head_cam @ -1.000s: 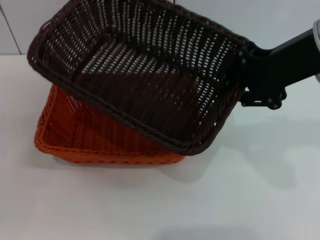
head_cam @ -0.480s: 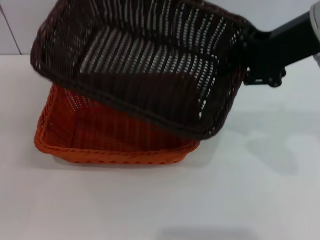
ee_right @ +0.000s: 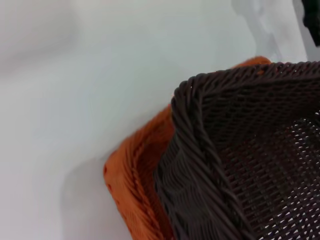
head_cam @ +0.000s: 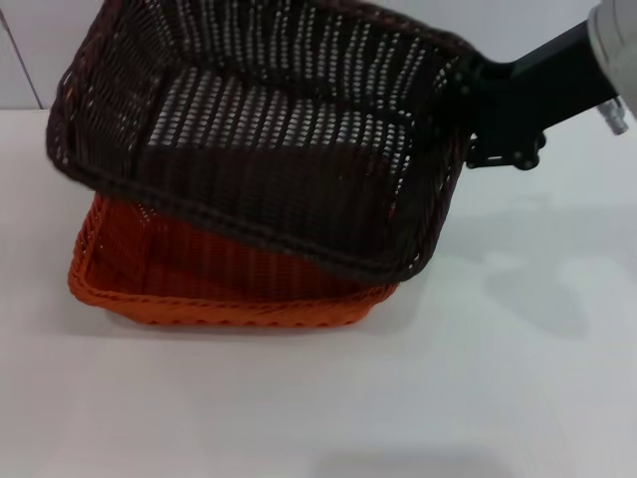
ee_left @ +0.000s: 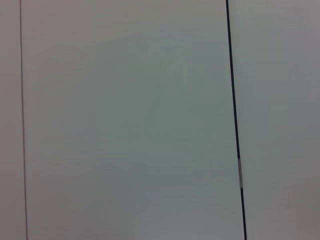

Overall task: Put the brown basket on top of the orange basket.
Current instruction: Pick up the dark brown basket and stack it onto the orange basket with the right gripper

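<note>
Progress looks late-stage. The right gripper [head_cam: 468, 119], at about two o'clock in the head view, is clamped on the right rim of the brown basket [head_cam: 269, 129] and carries it tilted above the orange basket [head_cam: 199, 284], which sits on the white table [head_cam: 498, 378]. Lowering, levelling and release remain, I judge. Both baskets are rectangular wicker-style trays with braided rims and sloping open-weave sides. The left gripper is out of sight.

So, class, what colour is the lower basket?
Bright orange, seen best in the head view.
</note>
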Controlling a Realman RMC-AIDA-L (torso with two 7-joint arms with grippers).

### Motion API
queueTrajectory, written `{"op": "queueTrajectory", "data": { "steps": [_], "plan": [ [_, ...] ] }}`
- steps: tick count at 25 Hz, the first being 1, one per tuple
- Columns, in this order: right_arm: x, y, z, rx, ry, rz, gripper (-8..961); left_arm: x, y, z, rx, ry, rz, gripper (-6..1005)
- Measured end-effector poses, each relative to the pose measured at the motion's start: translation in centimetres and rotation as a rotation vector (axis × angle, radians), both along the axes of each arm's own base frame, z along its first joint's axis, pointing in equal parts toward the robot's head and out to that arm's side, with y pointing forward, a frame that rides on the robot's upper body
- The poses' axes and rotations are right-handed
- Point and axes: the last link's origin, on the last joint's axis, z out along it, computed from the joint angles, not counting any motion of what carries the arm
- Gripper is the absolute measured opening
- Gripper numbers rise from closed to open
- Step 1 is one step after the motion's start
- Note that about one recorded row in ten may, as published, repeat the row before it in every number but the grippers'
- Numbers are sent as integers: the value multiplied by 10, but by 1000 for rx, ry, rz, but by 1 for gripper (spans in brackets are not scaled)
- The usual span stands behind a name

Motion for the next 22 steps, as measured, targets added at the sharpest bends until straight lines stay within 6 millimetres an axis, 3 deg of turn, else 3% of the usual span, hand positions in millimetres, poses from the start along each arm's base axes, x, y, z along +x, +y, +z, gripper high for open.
{"op": "queueTrajectory", "data": {
  "steps": [6, 22],
  "plan": [
    [2, 0, -12, -44, -26, 26, 156, -4, -4, 4, 26, -6, 17, 649],
    [13, 17, -21, -35, -55, 34, 156, -6, -8, 14, 104, -38, 28, 648]
  ]
}}
